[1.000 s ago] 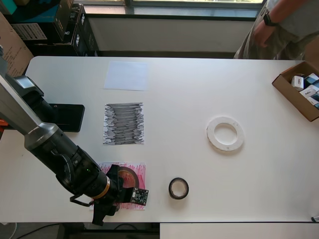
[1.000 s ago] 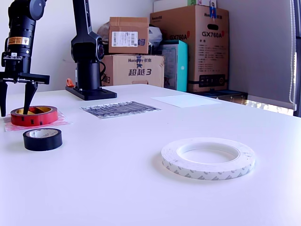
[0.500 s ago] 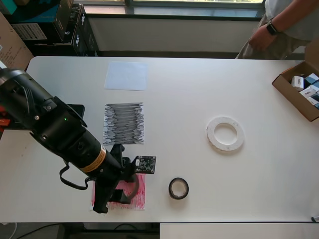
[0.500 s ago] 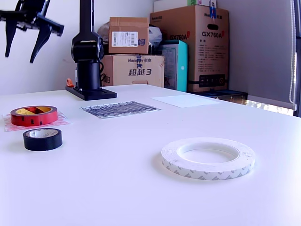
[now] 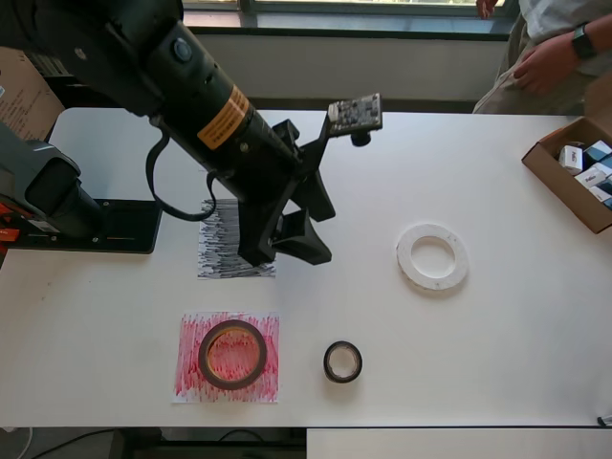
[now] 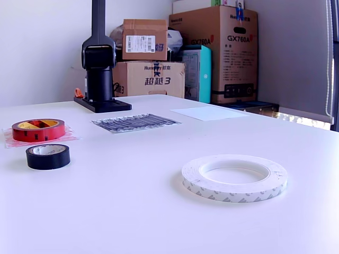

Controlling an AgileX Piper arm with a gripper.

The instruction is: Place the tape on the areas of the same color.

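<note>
Tape lay in three rolls on the white table (image 5: 497, 344). The red roll (image 5: 232, 354) sat flat on the red scribbled sheet (image 5: 229, 357), inside its edges. The black roll (image 5: 342, 361) rested on bare table just beside that sheet, at its three o'clock in the overhead view, and the wide white roll (image 5: 432, 257) lay well apart, toward two o'clock from the black roll. The black scribbled sheet (image 5: 222, 244) was at twelve o'clock from the red one, half hidden under the arm (image 5: 182, 76). The plain white sheet (image 6: 210, 112) showed only in the exterior view, beyond the black one. The gripper (image 5: 287, 234) hung over the black sheet's three o'clock edge with nothing in it, its dark fingers (image 5: 304, 245) seemingly spread, though I could not be sure. A cardboard box (image 5: 574, 172) stood at the table's three o'clock edge.
</note>
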